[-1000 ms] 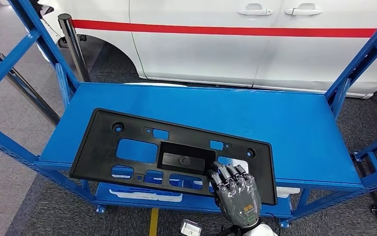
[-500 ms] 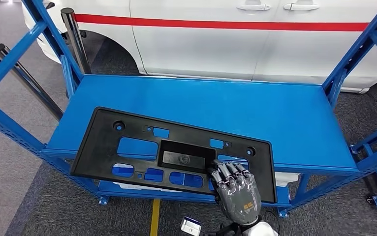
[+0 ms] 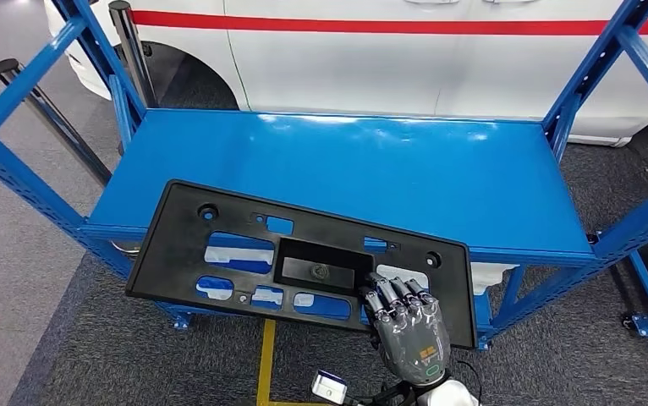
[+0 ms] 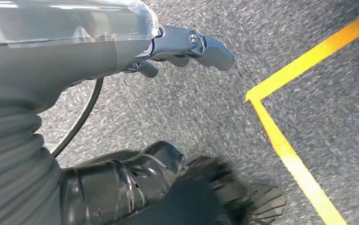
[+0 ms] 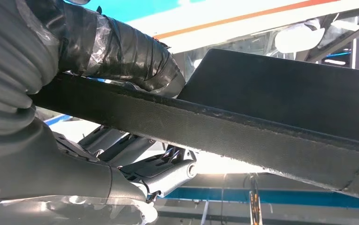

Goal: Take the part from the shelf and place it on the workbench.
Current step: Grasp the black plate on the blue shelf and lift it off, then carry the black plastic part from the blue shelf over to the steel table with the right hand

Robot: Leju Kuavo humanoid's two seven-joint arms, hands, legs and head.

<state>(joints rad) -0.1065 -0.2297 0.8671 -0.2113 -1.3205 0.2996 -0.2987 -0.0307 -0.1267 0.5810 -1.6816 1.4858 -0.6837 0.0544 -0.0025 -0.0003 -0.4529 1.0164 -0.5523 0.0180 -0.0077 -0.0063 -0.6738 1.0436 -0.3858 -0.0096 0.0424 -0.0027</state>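
Note:
In the head view the part [image 3: 219, 228], a long black plastic plate with several cut-outs, lies tilted over the front edge of the blue shelf [image 3: 346, 161]. Its near half hangs past the edge, and the lower shelf shows through the cut-outs. My right hand [image 3: 407, 328] grips the plate's near right edge, fingers on top. The right wrist view shows the plate's edge [image 5: 262, 136] clamped between the taped thumb [image 5: 121, 51] and the fingers [image 5: 163, 168] on the other face. My left hand [image 4: 74, 51] hangs over grey carpet, fingers [image 4: 196, 44] stretched out and holding nothing.
A white car with a red stripe [image 3: 346, 59] stands close behind the shelf. Blue uprights [image 3: 24, 161] [image 3: 591, 76] frame both ends, and black posts [image 3: 50, 118] stand at the left. A yellow floor line [image 3: 266, 364] runs under the plate. White items [image 3: 490, 275] lie on the lower shelf.
The whole picture has shifted, so the camera moved. Against the shelf, the plate has come further out over the front edge, still held in my right hand.

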